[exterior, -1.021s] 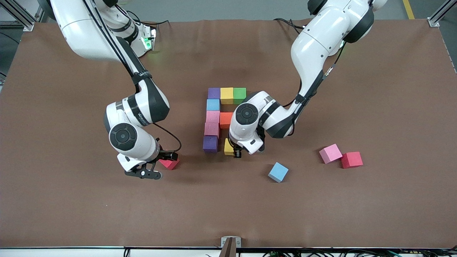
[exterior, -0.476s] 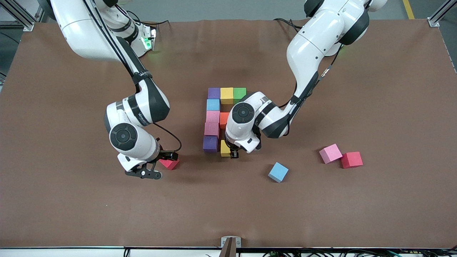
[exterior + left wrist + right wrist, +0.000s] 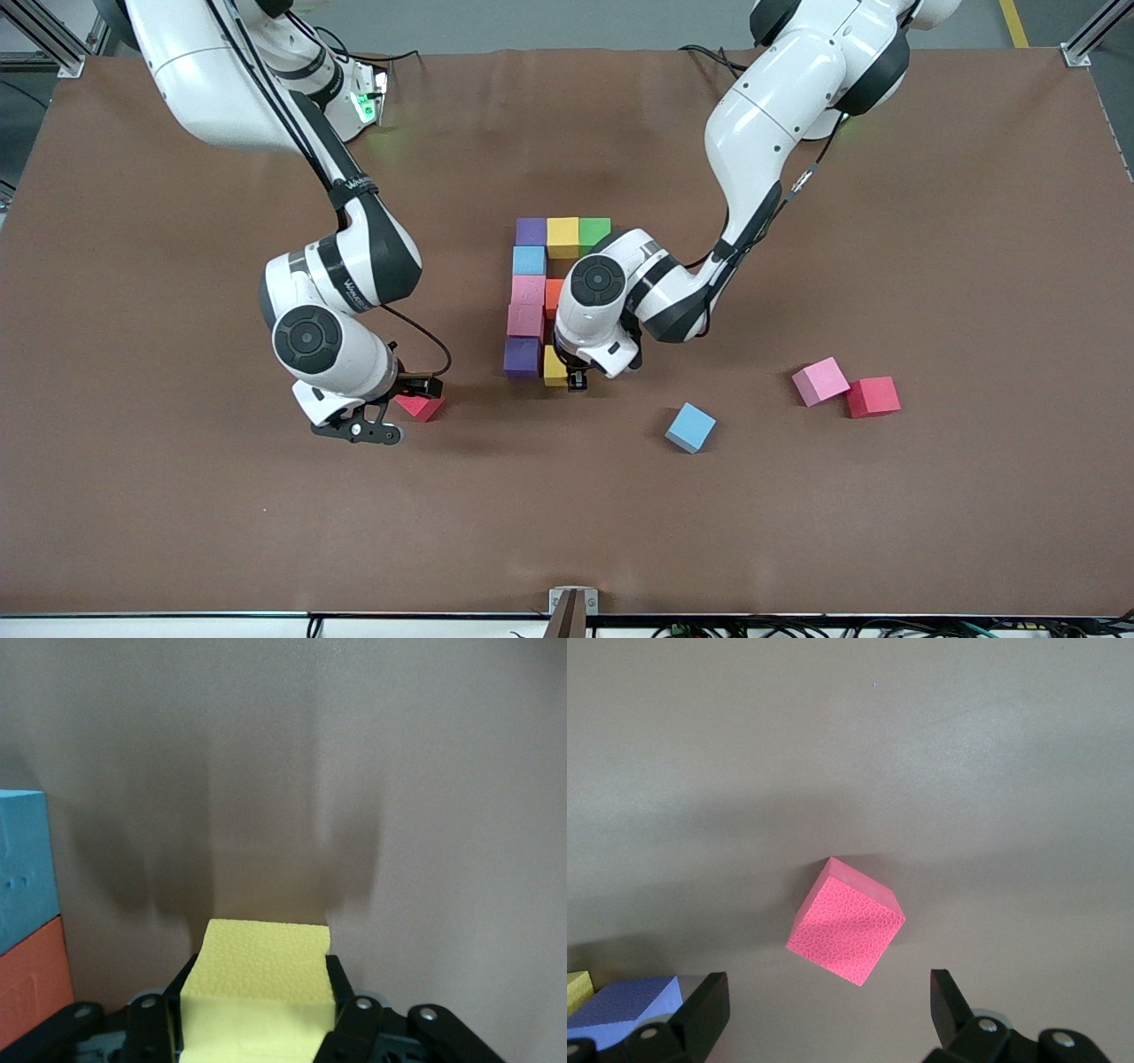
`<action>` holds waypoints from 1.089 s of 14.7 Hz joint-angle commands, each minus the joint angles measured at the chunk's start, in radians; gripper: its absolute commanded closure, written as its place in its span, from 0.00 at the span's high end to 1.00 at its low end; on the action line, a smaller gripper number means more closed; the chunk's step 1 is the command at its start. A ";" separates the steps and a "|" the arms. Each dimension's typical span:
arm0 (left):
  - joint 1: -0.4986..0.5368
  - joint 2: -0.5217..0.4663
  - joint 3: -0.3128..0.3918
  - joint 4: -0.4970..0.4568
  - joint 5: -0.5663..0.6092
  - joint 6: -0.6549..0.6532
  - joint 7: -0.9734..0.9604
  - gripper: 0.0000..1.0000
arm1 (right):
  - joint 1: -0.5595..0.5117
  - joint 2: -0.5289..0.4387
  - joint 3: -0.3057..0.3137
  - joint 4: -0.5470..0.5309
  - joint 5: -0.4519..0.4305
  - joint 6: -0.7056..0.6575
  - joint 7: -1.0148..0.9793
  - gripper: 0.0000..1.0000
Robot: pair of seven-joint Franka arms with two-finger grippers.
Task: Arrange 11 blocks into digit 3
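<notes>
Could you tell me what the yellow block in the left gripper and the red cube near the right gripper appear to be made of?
The yellow block, held in the left gripper, looks like matte foam: its face shows a fine pebbled, pitted grain with no shine. The red cube, lying on the table below the open right gripper, shows the same cell-like texture and dull finish, so probably foam too.

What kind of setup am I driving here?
Likely a robotics lab bench: a brown mat-covered table, aluminium frame posts at its corners, loose cables by the arm bases, and foam blocks as practice props.
</notes>
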 commanded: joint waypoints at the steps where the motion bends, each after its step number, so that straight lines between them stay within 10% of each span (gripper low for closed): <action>1: -0.011 0.015 0.008 0.028 0.002 0.000 -0.018 0.33 | 0.000 -0.029 0.003 -0.038 -0.019 0.009 -0.001 1.00; 16: -0.025 0.011 0.009 0.022 -0.014 -0.010 -0.018 0.34 | -0.002 -0.027 0.003 -0.038 -0.044 0.010 -0.001 1.00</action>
